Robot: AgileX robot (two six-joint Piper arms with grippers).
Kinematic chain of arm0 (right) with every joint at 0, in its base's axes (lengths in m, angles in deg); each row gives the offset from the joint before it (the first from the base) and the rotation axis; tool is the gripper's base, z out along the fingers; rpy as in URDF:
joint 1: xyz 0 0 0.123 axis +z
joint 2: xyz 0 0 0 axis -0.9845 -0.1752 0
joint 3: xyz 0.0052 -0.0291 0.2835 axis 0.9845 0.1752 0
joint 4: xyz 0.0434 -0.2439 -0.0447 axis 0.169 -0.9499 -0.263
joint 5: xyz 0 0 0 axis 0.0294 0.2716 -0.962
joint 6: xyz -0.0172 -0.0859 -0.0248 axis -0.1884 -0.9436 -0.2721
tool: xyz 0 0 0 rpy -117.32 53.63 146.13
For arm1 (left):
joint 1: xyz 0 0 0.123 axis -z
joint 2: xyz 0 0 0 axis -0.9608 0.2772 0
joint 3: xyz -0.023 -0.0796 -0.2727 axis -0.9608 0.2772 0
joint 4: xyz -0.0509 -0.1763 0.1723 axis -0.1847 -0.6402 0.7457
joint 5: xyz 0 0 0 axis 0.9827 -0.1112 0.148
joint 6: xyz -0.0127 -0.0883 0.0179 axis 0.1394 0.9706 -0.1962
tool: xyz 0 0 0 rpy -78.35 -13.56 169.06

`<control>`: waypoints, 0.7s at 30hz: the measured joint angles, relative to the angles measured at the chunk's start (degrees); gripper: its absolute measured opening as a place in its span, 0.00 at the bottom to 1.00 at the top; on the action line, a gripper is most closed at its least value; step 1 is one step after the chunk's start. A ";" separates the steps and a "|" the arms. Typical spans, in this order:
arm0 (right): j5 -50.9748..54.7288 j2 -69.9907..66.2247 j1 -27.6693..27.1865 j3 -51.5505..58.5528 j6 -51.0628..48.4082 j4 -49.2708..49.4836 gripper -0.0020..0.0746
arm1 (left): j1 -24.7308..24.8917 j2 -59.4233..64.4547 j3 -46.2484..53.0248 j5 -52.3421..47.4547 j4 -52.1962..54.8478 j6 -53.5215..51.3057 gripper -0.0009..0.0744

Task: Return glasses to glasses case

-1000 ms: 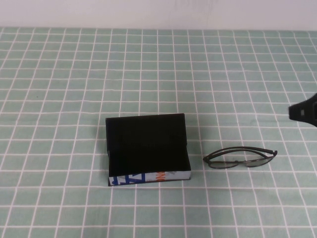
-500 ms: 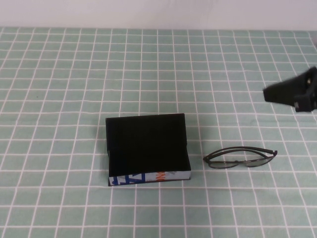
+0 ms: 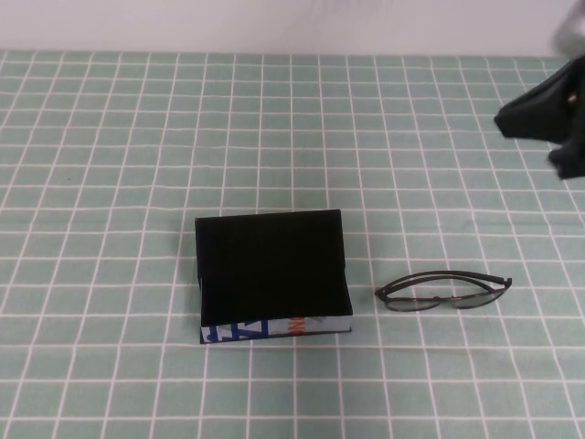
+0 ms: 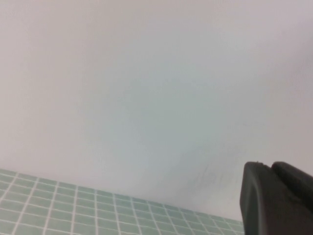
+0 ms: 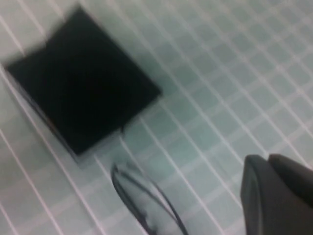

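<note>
The glasses case [image 3: 272,274] lies open in the middle of the table, black inside, its white printed front side toward me. The glasses [image 3: 445,293], thin black frame with arms folded, lie on the cloth just right of the case. My right gripper [image 3: 503,120] hangs in the air at the far right, well behind and above the glasses, fingers together and empty. The right wrist view shows its fingers [image 5: 274,196], the case [image 5: 83,83] and part of the glasses [image 5: 146,196], blurred. My left gripper [image 4: 266,169] is outside the high view, shut, facing a white wall.
A green cloth with a white grid [image 3: 137,137] covers the whole table. A white wall [image 3: 274,23] runs along the back edge. Nothing else stands on the cloth.
My right gripper has come in from the right edge and risen toward the back, leftward. The case and the glasses have not moved.
</note>
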 joint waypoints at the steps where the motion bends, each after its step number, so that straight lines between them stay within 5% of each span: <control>1: 0.00 -0.60 1.96 -1.21 2.47 -4.77 0.01 | 0.00 0.00 -1.62 -2.52 0.79 0.57 0.01; 7: 2.29 -5.78 13.22 -4.32 9.62 -26.37 0.01 | 0.00 1.53 -12.63 -16.11 3.10 1.00 0.01; 12: 3.30 -10.79 17.28 -4.32 8.81 -33.19 0.01 | 0.00 9.88 -21.13 -32.76 0.85 -5.65 0.01; 18: 3.30 -15.43 17.50 -4.32 5.50 -33.71 0.04 | 0.00 23.66 -28.64 -50.19 -13.13 -32.96 0.01; 21: 3.30 -16.02 17.54 -3.60 3.52 -33.71 0.14 | 0.00 28.97 -29.49 -52.85 -20.50 -43.69 0.01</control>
